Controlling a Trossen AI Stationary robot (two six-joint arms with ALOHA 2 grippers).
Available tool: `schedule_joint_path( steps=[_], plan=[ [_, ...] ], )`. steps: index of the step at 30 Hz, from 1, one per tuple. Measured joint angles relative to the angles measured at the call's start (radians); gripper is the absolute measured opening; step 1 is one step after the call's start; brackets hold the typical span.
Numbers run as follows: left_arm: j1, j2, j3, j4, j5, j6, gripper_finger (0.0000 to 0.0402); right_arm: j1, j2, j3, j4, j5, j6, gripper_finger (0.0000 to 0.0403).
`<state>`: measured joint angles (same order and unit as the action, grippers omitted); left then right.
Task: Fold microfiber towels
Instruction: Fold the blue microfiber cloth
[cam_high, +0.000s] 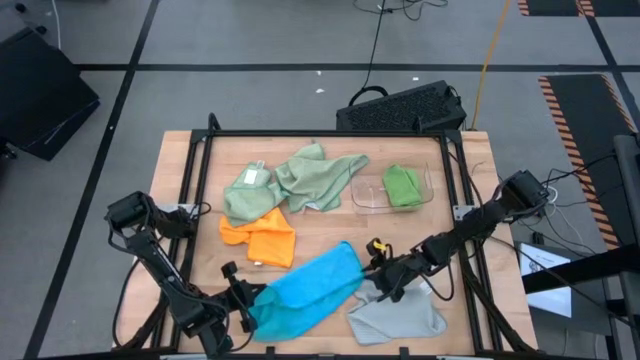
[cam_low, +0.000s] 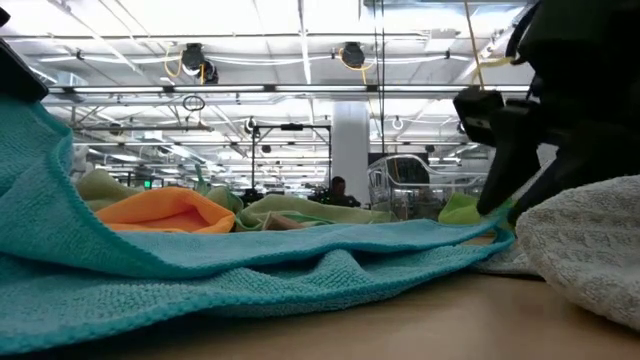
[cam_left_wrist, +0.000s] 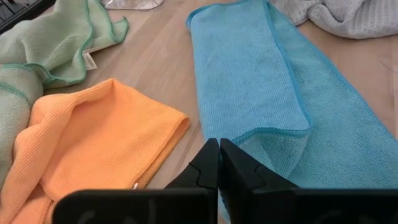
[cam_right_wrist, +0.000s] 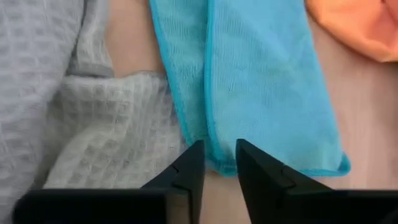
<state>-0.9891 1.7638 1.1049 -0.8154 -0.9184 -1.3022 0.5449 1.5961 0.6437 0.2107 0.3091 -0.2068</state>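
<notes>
Barely begun: blue towel half-folded, left gripper pinched shut at one end, right gripper narrowly parted by its corner (five others unfolded).

Six soft microfiber towels lie on the wooden tabletop: two pale sage green towels, one bright green towel, one orange towel, one bright blue towel and one light grey towel. There is one clear shallow plastic tray. Two dark arms each carry one gripper.
</notes>
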Motion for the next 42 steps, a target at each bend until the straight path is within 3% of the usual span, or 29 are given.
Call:
schedule_joint_path(
  steps=[9, 17, 27, 35, 38, 40, 42],
  plan=[
    [0.002, 0.0, 0.0, 0.001, 0.0, -0.002, 0.0011, -0.001, 0.031, 0.0, 0.039, 0.005, -0.019, 0.0056],
    [0.025, -0.015, 0.0, -0.014, -0.034, 0.06, 0.0009, -0.016, 0.024, 0.0, 0.052, 0.013, -0.008, 0.0006],
    [0.096, -0.272, -0.001, -0.04, -0.15, 0.452, 0.0007, -0.028, -0.223, 0.022, -0.033, 0.203, 0.074, 0.0002],
    [0.16, -0.345, -0.016, -0.188, -0.097, 0.454, 0.0015, -0.062, -0.32, 0.023, -0.14, 0.224, 0.209, 0.0001],
    [0.211, -0.345, -0.038, -0.258, -0.163, 0.425, 0.0005, -0.082, -0.32, 0.023, -0.165, 0.328, 0.221, 0.0001],
    [0.253, -0.345, -0.033, -0.167, -0.184, 0.44, 0.0005, -0.098, -0.32, 0.023, -0.18, 0.394, 0.228, 0.0001],
    [0.271, -0.345, -0.019, 0.066, -0.174, 0.611, 0.0009, -0.112, -0.32, 0.023, -0.184, 0.398, 0.233, 0.0001]
  ],
)
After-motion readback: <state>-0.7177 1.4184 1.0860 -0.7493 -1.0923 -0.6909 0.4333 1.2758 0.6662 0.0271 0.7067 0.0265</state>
